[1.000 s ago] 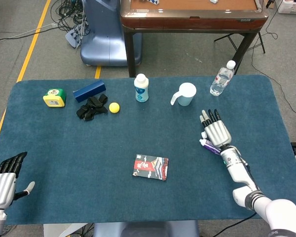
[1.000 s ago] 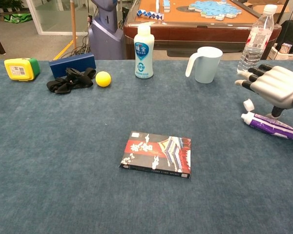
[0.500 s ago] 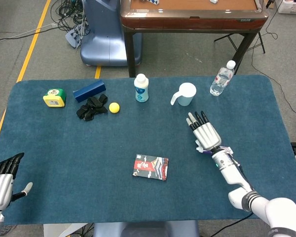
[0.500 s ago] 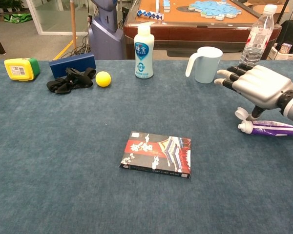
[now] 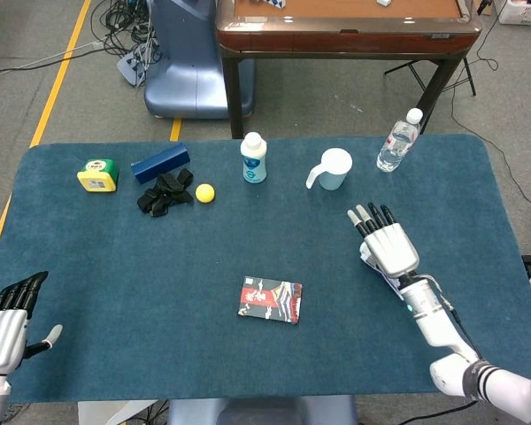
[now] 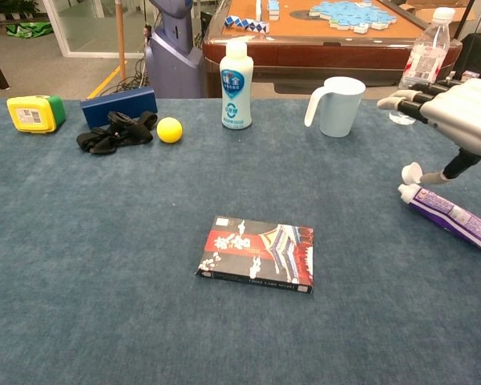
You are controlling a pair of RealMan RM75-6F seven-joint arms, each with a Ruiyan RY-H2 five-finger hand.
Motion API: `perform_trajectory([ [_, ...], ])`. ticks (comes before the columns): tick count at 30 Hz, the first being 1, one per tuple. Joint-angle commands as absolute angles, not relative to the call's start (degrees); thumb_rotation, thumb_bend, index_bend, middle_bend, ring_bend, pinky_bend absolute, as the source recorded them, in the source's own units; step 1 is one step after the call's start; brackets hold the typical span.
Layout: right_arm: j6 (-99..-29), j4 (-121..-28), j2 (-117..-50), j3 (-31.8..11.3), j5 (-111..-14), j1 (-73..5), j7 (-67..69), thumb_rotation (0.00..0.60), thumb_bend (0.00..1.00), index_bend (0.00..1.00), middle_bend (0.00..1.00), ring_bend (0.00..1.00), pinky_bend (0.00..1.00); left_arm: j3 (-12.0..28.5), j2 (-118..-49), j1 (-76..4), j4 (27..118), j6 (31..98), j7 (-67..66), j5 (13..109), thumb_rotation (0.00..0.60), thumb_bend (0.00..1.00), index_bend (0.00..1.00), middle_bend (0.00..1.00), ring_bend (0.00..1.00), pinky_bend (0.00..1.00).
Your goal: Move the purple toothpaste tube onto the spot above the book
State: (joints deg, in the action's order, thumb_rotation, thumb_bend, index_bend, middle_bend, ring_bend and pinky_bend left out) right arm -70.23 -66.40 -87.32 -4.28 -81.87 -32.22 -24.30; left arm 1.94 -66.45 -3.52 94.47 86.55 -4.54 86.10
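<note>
The purple toothpaste tube lies flat on the blue cloth at the right, white cap toward the book. In the head view my right hand covers nearly all of it. That right hand hovers over the tube's cap end with fingers stretched out and apart. Its thumb tip hangs just above the cap, and it grips nothing. The book lies flat near the table's middle, well left of the tube. My left hand rests open at the front left corner, far from both.
Along the back stand a white bottle, a pale blue cup and a water bottle. At the back left are a yellow ball, a black bundle, a blue box and a yellow-green box.
My right hand swung left over the tube, then came back right and rose. The tube turned flat across the view, then back to slanting away from the book. The left hand barely moved.
</note>
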Motion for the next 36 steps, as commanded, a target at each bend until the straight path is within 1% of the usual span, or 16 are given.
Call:
perform_trajectory([
  [1, -70.94, -78.93, -79.48, -3.55, -79.02, -28.08, -25.23, 0.600, 0.00, 0.05, 0.26, 0.22, 0.27, 1.94, -66.49, -3.72, 94.30, 86.28, -4.47, 86.20, 0.600, 0.22, 0.00, 0.08, 0.10, 0.09],
  [3, -71.08, -83.47, -76.71, -2.99, -77.75, -26.58, -26.13, 0.600, 0.00, 0.09, 0.30, 0.25, 0.29, 1.93, -66.52, -3.90, 94.09, 85.95, -4.38, 86.20, 0.600, 0.22, 0.00, 0.08, 0.10, 0.09],
  [8, -71.35, -90.12, -72.12, -1.64, -74.20, -23.53, -29.80, 0.600, 0.00, 0.12, 0.32, 0.26, 0.30, 1.81, -66.65, -4.49, 93.63, 84.98, -4.13, 86.41, 0.600, 0.22, 0.00, 0.08, 0.10, 0.09],
  [12, -68.27, -92.88, -69.79, -0.74, -70.12, -22.68, -31.02, 0.600, 0.00, 0.12, 0.34, 0.26, 0.30, 1.81, -66.88, -5.18, 93.42, 84.21, -4.14, 86.82, 0.600, 0.22, 0.00, 0.08, 0.10, 0.09],
  [17, -61.73, -91.96, -69.75, -0.92, -64.75, -23.99, -30.51, 0.600, 0.00, 0.12, 0.35, 0.27, 0.30, 1.75, -67.30, -5.87, 93.50, 83.46, -4.45, 87.16, 0.600, 0.22, 0.00, 0.08, 0.10, 0.09],
  [19, -58.63, -91.15, -70.26, -1.26, -63.15, -25.33, -30.39, 0.600, 0.00, 0.12, 0.35, 0.26, 0.31, 1.71, -67.31, -5.97, 93.64, 83.39, -4.63, 87.22, 0.600, 0.22, 0.00, 0.08, 0.10, 0.09],
  [24, -54.10, -88.81, -72.32, -2.14, -61.55, -28.15, -30.16, 0.600, 0.00, 0.12, 0.33, 0.23, 0.31, 1.61, -67.12, -5.74, 94.02, 83.83, -4.81, 87.14, 0.600, 0.22, 0.00, 0.08, 0.10, 0.09],
  [36, -51.56, -85.69, -74.67, -2.56, -63.43, -30.78, -27.62, 0.600, 0.00, 0.12, 0.29, 0.20, 0.26, 1.29, -66.90, -5.33, 94.01, 84.22, -4.57, 86.89, 0.600, 0.22, 0.00, 0.08, 0.10, 0.09],
])
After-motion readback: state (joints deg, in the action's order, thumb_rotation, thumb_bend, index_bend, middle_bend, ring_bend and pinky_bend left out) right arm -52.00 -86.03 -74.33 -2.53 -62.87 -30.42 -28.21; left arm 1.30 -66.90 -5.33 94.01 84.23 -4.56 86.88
